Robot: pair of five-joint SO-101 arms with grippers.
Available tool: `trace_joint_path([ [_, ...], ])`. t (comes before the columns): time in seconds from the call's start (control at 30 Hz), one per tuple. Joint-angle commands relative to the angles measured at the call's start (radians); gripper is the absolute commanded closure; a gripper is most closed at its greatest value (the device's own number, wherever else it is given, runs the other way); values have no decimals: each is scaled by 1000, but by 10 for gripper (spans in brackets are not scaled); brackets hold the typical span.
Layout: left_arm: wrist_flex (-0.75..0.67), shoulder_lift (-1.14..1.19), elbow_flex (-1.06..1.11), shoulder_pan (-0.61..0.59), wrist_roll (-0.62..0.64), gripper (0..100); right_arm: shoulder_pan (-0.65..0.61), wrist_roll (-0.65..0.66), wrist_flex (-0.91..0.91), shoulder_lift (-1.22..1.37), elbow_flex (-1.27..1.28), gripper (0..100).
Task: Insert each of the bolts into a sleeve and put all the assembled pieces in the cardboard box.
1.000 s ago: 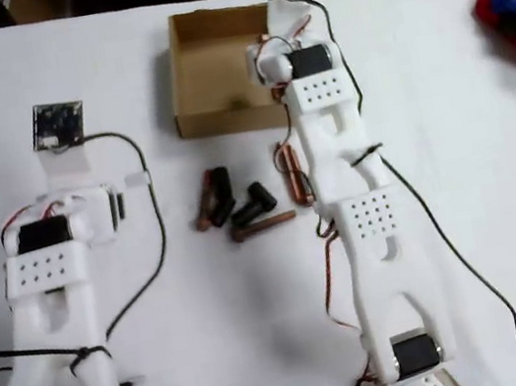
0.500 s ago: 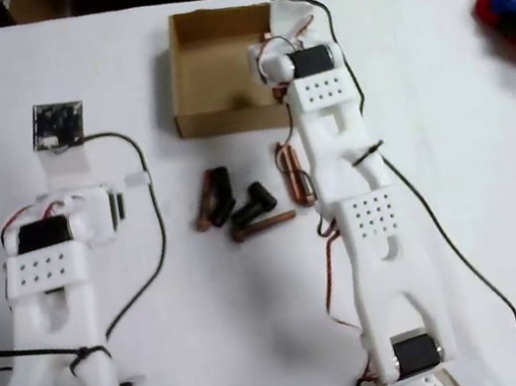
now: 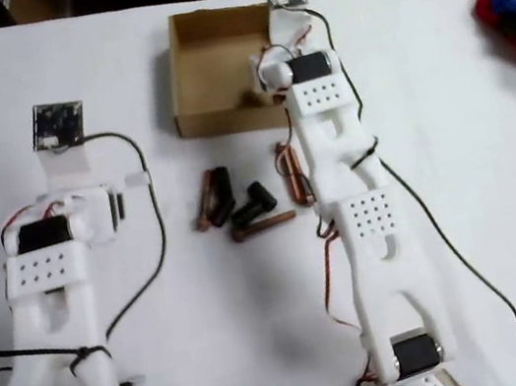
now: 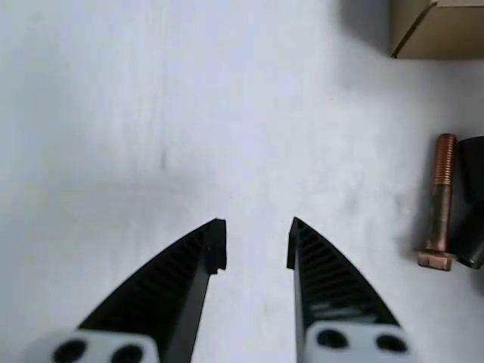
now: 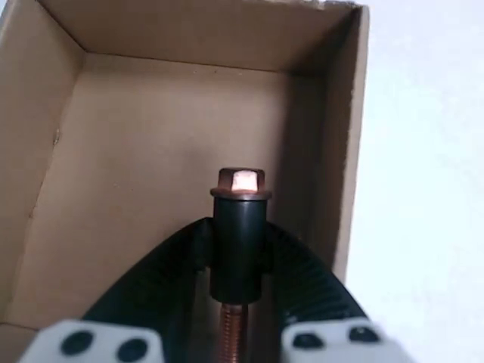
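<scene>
A white table (image 3: 437, 71) is seen from above, with two white arms set side by side on it. The right gripper (image 5: 238, 225) is held over the open cardboard box (image 3: 216, 65), near the box's right wall. Its jaws are closed on an assembled piece (image 5: 238, 249), a black tube with a copper shaft pushed through it (the hexagonal head sticks out of the far end, the threaded shank out of the near end). The piece is held above the box floor; whether it touches the floor cannot be told.

The left gripper (image 4: 255, 243) is set over bare table, well to the left of the box. Its jaws are parted by a moderate gap and nothing is held between them.

Loose parts are scattered on the table between the arms, in front of the box. A loose bolt (image 3: 203, 201) lies just beside a loose sleeve (image 3: 221, 194). A second sleeve (image 3: 257, 199) lies near a second bolt (image 3: 264, 224). Further copper bolts (image 3: 289, 172) are partly hidden by the right arm.
</scene>
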Motion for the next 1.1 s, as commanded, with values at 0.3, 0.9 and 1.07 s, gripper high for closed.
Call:
trace_joint_path([
  [0.3, -8, -37, -2, -8, -5, 846, 10, -9, -19, -27, -6, 978],
  [0.9, -8, -37, -2, -8, -5, 846, 13, -9, -24, -28, 37, 978],
  [1.07, -8, -37, -2, -8, -5, 846, 13, -9, -25, -28, 26, 978],
])
